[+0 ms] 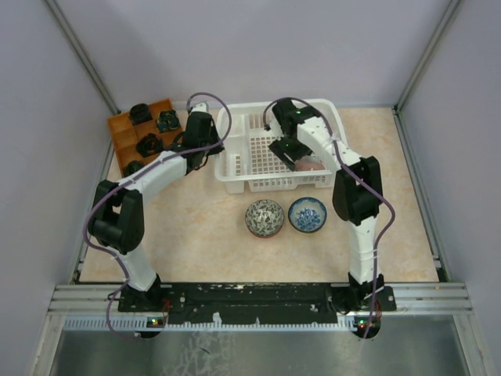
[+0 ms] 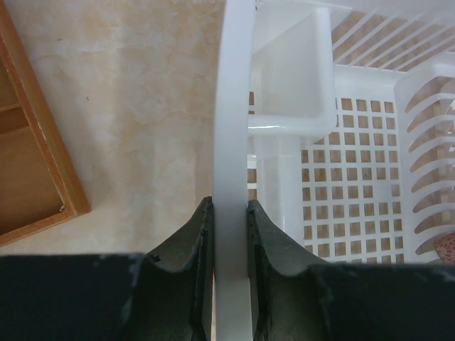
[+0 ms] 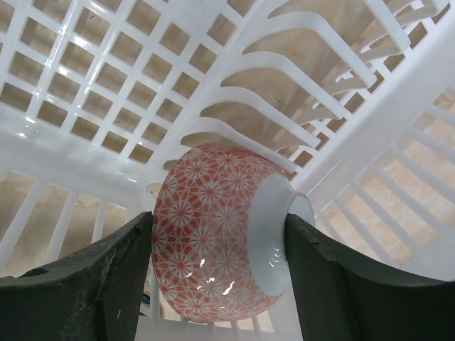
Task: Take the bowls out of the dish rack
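The white dish rack (image 1: 270,185) stands at the back middle of the table. My left gripper (image 2: 230,213) is shut on its left rim (image 2: 234,106), one finger on each side of the wall. Inside the rack at its right end, an orange-red bowl (image 3: 213,234) with a white flower pattern stands on edge against the upright dividers. My right gripper (image 3: 217,220) is shut on this bowl, one finger at its rim side, the other against its white foot. From above, the bowl (image 1: 311,165) shows just under the right gripper (image 1: 301,160). A sliver of the bowl (image 2: 446,249) also shows in the left wrist view.
Two bowls sit upright on the table in front of the rack: a dark grey-and-white one (image 1: 264,218) and a blue-speckled one (image 1: 308,214). An orange-brown compartment tray (image 1: 125,133) with small dark items lies at the back left, close to the rack's left side.
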{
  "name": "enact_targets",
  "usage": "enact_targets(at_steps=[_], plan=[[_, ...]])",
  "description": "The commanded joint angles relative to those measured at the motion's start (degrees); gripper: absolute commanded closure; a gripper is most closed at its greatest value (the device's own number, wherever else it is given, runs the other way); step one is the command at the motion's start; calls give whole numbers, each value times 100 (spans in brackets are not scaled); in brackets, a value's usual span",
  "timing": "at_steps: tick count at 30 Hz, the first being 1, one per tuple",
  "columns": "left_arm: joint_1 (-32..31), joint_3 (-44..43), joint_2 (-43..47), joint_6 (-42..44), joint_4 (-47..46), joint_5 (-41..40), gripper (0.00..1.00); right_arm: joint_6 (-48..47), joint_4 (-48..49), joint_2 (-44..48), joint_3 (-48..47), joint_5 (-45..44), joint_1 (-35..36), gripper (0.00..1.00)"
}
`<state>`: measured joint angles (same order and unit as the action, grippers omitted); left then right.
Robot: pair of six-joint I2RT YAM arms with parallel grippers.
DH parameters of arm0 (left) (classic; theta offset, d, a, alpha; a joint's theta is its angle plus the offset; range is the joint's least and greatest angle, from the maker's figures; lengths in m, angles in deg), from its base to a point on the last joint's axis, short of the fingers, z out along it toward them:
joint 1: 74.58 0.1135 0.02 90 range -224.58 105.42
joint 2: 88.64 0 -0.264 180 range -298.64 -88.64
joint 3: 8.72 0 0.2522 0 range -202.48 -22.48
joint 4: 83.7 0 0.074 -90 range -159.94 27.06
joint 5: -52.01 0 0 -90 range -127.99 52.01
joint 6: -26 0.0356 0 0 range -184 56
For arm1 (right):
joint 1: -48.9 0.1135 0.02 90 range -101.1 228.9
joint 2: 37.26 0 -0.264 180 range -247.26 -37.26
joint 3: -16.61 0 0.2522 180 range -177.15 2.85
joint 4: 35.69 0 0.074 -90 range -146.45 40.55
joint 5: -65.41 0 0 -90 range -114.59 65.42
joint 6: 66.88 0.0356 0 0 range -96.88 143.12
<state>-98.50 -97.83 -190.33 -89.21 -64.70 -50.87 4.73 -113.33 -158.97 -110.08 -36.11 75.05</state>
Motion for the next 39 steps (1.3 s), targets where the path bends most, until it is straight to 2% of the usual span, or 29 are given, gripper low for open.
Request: enact_targets(at_steps=[1,15,33,39], plan=[[121,-146,-140,287,337,-213,100,-137,84,563,-358,-25,-233,57],[116,-188,-149,271,382,-196,100,381,325,766,-299,371,-651,57],[110,-199,-152,265,399,-196,100,1294,1346,1163,525,1161,-1212,59],[109,-208,-136,293,408,-187,100,1436,1451,1045,736,1044,-1218,59]])
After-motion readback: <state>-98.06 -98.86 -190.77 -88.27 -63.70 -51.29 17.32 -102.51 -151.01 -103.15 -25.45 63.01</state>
